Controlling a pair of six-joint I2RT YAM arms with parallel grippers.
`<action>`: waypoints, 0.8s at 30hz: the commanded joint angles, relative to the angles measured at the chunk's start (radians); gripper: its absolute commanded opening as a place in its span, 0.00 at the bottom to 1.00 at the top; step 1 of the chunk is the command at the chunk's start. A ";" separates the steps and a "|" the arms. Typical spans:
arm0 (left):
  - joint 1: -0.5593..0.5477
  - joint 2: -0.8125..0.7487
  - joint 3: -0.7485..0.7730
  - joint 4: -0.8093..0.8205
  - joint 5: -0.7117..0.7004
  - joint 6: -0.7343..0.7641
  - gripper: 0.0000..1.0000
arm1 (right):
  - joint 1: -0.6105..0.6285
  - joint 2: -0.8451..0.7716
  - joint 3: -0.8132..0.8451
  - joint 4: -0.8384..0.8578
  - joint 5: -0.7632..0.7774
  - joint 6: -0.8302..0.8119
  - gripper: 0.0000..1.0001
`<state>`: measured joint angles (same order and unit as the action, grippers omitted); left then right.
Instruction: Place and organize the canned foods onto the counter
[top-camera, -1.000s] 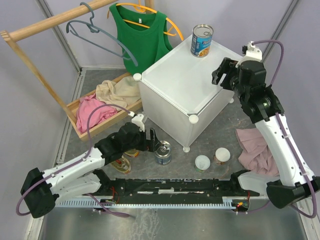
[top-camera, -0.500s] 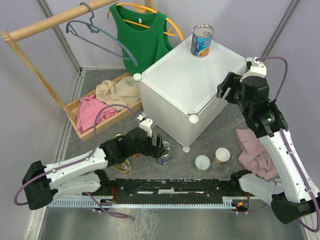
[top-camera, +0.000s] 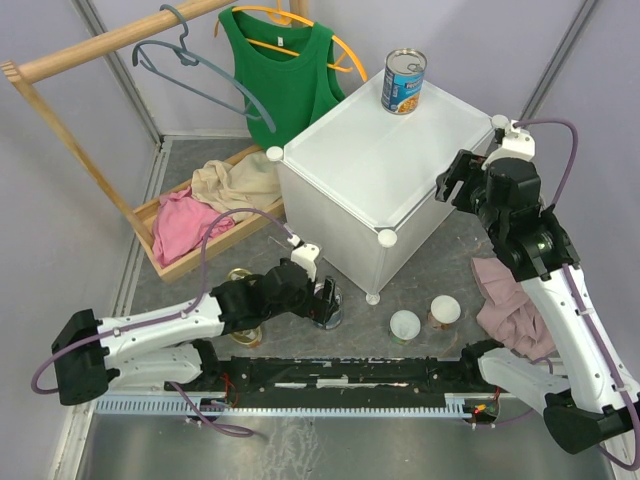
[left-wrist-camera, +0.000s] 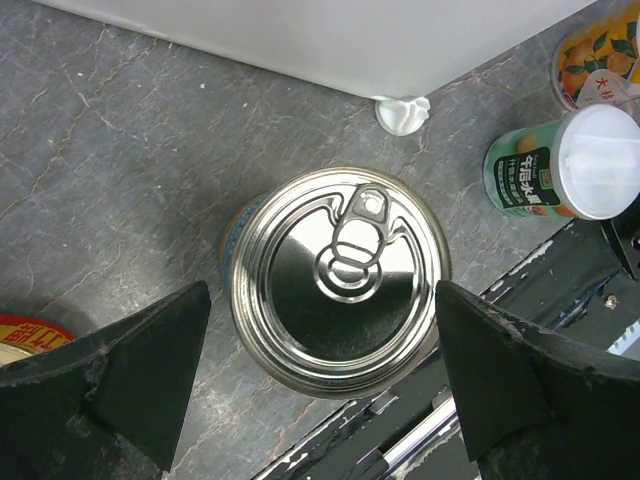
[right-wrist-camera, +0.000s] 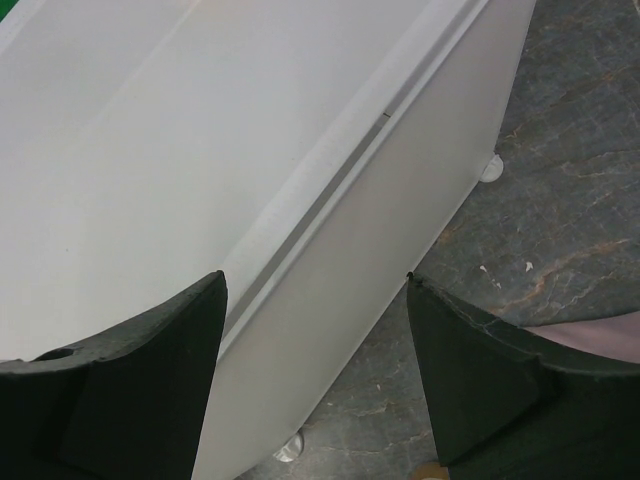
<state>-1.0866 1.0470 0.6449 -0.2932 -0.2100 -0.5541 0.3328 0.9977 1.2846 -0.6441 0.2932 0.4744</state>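
A tall steel can (left-wrist-camera: 340, 280) stands on the grey floor, seen lid-up between the wide-apart fingers of my open left gripper (left-wrist-camera: 321, 287). From above, that gripper (top-camera: 324, 297) hangs over the can (top-camera: 333, 318) by the counter's (top-camera: 370, 170) front leg. A second tall, blue-labelled can (top-camera: 404, 82) stands on the counter's far corner. Two small white-lidded cans (top-camera: 405, 324) (top-camera: 445, 309) rest on the floor. Gold tins (top-camera: 240, 274) (top-camera: 247, 337) peek out beside the left arm. My right gripper (top-camera: 455, 182) is open and empty over the counter's right edge (right-wrist-camera: 330, 190).
A wooden tray of clothes (top-camera: 200, 210) lies left of the counter, under a wooden rail with hangers and a green top (top-camera: 280, 70). A pink cloth (top-camera: 510, 290) lies on the floor to the right. A black rail (top-camera: 350, 375) runs along the front.
My left gripper has moved right, well above the floor, and now sits over the steel can. The right gripper has drawn back from over the counter top to its right edge.
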 joint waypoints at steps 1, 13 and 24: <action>-0.020 0.020 0.065 0.019 -0.041 0.045 0.99 | 0.004 -0.016 -0.006 0.020 0.009 0.003 0.81; -0.042 0.039 0.084 0.018 -0.022 0.062 0.99 | 0.003 -0.019 -0.025 0.021 0.007 0.004 0.81; -0.060 0.065 0.091 0.020 -0.014 0.066 0.99 | 0.004 -0.036 -0.051 0.021 0.007 0.006 0.81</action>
<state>-1.1313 1.1011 0.6914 -0.2974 -0.2306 -0.5144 0.3328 0.9863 1.2388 -0.6456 0.2928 0.4747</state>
